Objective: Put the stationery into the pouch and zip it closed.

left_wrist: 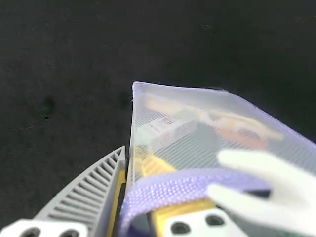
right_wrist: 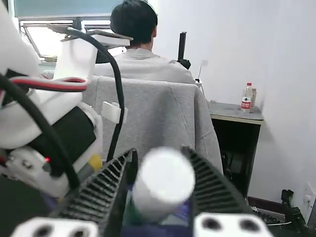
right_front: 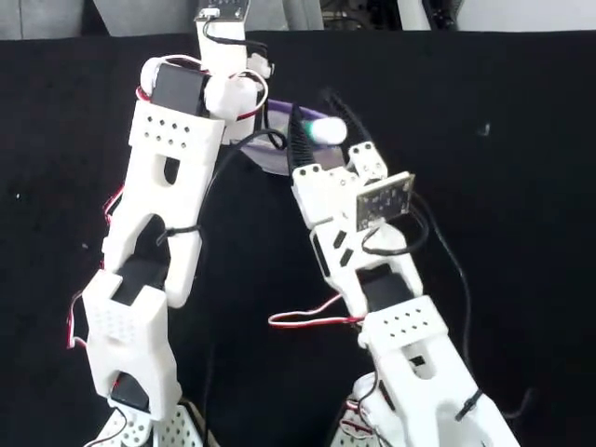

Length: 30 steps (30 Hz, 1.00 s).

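While several pieces already show through the translucent mesh pouch with a purple zip band (left_wrist: 197,128), pinched at its edge by the left gripper (left_wrist: 170,165), we judge the job partway: the right gripper (right_wrist: 159,154) releases a white cylindrical stick (right_wrist: 165,182) into the pouch, zipping left.

A black cloth (right_front: 521,140) covers the table to its far edge. Beyond it rises a white wall (right_wrist: 256,39), and daylight comes in through a window (right_wrist: 44,42) off to one side. A grey cloth (right_wrist: 153,118) hangs over what looks like a chair back. A dark cabinet (right_wrist: 239,148) stands against the wall with a bottle (right_wrist: 245,97) on top. Cables (right_wrist: 291,212) lie on the floor beside it.
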Available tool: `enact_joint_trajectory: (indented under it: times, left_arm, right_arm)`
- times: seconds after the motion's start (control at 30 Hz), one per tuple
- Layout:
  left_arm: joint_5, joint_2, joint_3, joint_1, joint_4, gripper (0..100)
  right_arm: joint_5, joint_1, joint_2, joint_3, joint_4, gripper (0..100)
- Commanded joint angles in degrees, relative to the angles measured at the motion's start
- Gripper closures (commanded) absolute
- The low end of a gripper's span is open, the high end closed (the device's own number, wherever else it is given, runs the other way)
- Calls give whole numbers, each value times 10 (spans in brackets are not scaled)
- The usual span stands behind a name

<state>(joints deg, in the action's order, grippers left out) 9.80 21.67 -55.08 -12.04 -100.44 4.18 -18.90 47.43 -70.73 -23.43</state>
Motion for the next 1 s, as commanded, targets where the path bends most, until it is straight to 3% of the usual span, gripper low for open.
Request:
enact_joint_trajectory:
  times: [0.0, 0.3, 0.67, 0.97]
  left_arm:
    - [-3, -14, 0, 0, -4, 972]
    - [-4, -13, 1, 0, -4, 972]
    - [-5, -12, 1, 0, -3, 971]
    - [-5, -12, 2, 0, -3, 971]
  right_arm:
    - [-3, 6, -21, 0, 0, 785]
    - [1, 12, 36, 5, 40, 783]
    - [-4, 78, 262, 165, 413, 786]
    - [-45, 140, 288, 339, 643, 786]
